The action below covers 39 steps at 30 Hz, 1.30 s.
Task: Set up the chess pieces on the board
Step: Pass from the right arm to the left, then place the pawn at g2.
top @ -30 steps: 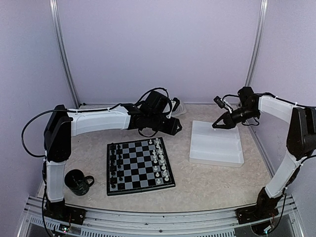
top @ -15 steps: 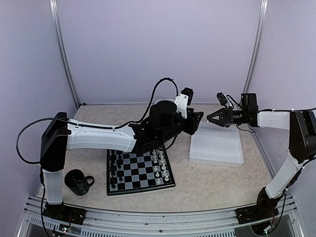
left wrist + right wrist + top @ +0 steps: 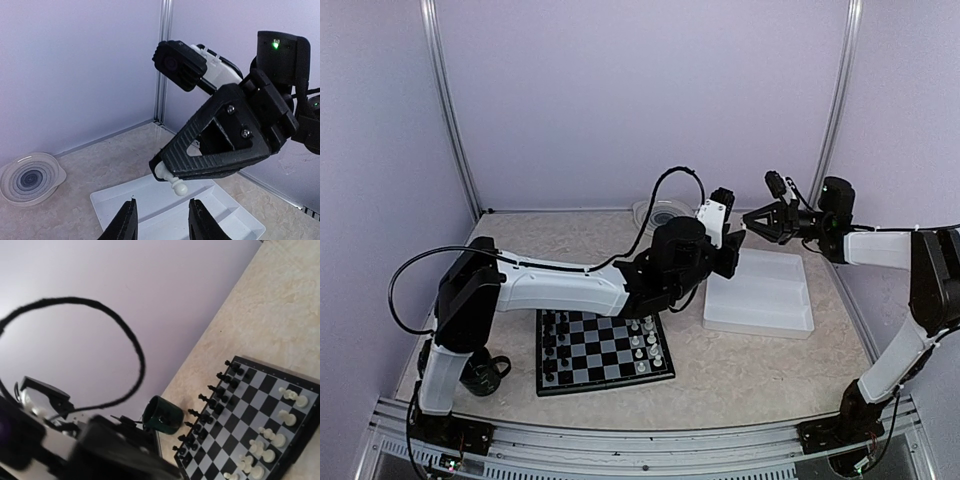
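The right tool (image 3: 162,170) is pinched shut on a small white plastic chess pawn (image 3: 173,181), gripping it by the base so the round head pokes out sideways. It hangs in the air above the far left corner of the white rectangular compartment tray (image 3: 765,300).

The left tool (image 3: 162,221) points at that pawn from just beside it. Its fingers are moderately parted, with nothing between them.

The flat black-and-grey checkered chessboard (image 3: 605,348) lies on the beige mottled counter (image 3: 750,375), left of the tray and apart from it. Tiny black chessmen (image 3: 552,340) fill its two left files and tiny white chessmen (image 3: 645,338) stand along its right files.

A dark green mug (image 3: 161,415) sits near the board's left edge.
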Each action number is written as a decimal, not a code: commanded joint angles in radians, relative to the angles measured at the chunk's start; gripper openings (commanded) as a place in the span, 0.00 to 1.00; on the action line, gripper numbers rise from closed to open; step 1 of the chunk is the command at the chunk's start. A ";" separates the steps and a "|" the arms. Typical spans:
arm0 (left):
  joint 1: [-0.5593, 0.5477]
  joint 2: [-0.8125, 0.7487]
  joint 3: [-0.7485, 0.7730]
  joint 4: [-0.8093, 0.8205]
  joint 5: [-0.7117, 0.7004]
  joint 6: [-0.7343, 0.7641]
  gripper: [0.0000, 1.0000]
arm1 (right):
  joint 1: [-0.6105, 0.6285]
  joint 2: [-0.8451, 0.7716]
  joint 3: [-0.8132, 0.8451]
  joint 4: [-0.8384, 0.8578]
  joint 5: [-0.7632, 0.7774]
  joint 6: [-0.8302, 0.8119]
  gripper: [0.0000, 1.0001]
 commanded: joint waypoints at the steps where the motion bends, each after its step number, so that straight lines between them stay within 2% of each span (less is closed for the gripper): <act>1: -0.012 0.037 0.068 -0.017 0.003 0.013 0.35 | -0.002 -0.028 -0.015 0.069 -0.005 0.053 0.16; 21: -0.002 0.117 0.197 -0.110 -0.007 -0.017 0.26 | 0.019 -0.034 -0.022 0.067 -0.001 0.052 0.17; 24: -0.001 0.119 0.202 -0.112 -0.006 -0.017 0.20 | 0.021 -0.032 -0.024 0.067 0.001 0.053 0.17; 27: 0.000 0.117 0.200 -0.109 -0.005 -0.015 0.10 | 0.023 -0.032 -0.026 0.067 0.003 0.050 0.18; 31: 0.006 0.108 0.191 -0.113 -0.007 -0.022 0.00 | 0.023 -0.034 -0.020 0.059 0.000 0.040 0.24; 34: 0.015 0.091 0.176 -0.119 -0.001 -0.029 0.00 | 0.022 -0.036 -0.007 0.033 -0.006 0.016 0.29; 39: 0.037 0.010 0.145 -0.206 0.041 -0.019 0.00 | -0.030 -0.052 0.042 -0.130 -0.035 -0.121 0.46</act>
